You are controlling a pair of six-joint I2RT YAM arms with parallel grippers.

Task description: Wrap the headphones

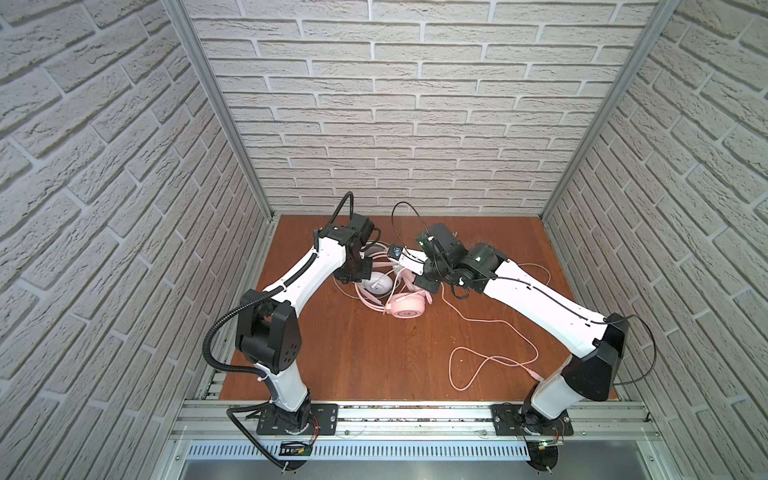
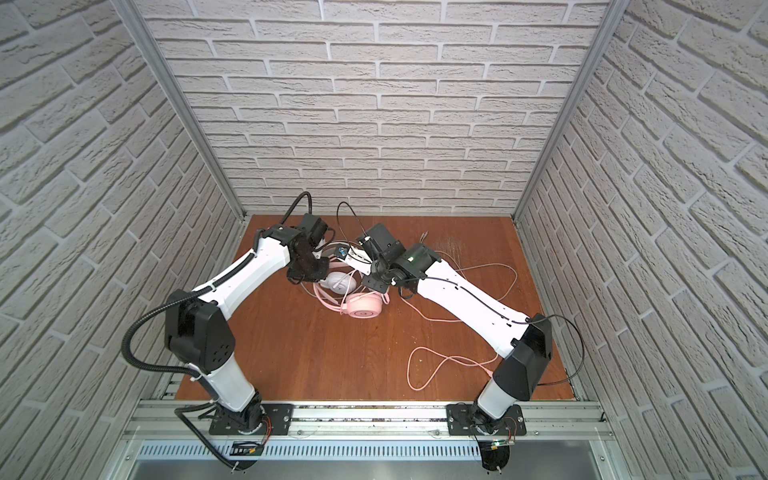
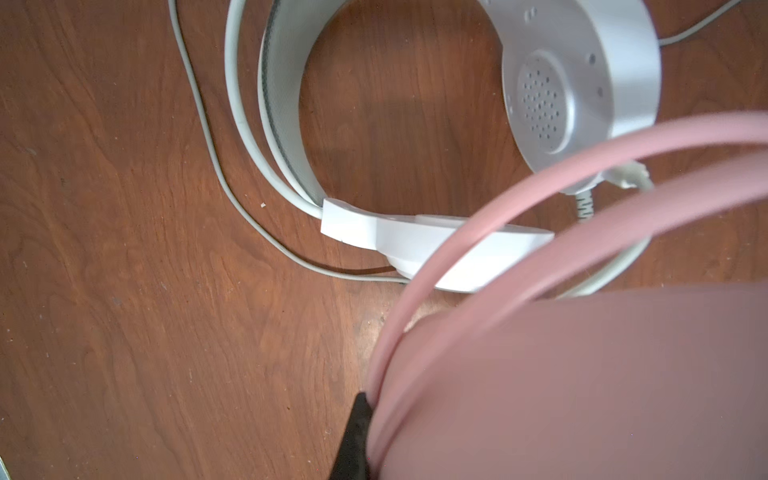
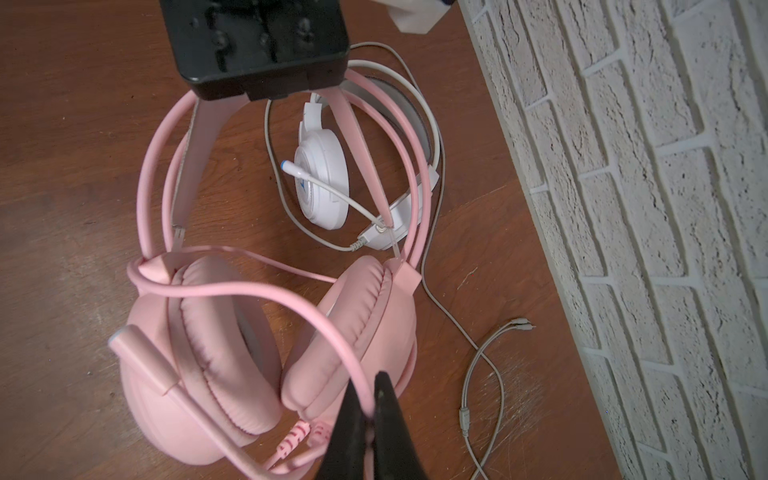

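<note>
The pink headphones (image 1: 405, 309) (image 2: 365, 309) lie mid-table with their cups (image 4: 199, 332) together, and their headband arches over the white headphones (image 1: 376, 284) (image 2: 340, 282) (image 4: 322, 183). My left gripper (image 1: 353, 274) (image 2: 305, 270) (image 3: 372, 399) is shut on the pink headband (image 3: 540, 166); only one black finger (image 3: 353, 436) shows beside the band. My right gripper (image 1: 428, 284) (image 2: 376, 284) (image 4: 368, 390) is shut on the thin pink cord (image 4: 257, 286) just over the cups. The white headset's cup (image 3: 582, 83) and grey-lined band (image 3: 278, 104) rest on the wood.
Loose pink cord (image 1: 490, 357) (image 2: 444, 359) loops across the table's right front. The white set's grey cord (image 4: 478, 357) trails toward the brick back wall (image 4: 623, 208), ending in plugs (image 4: 521, 322). The left gripper's black body (image 4: 257, 41) hangs over the headbands.
</note>
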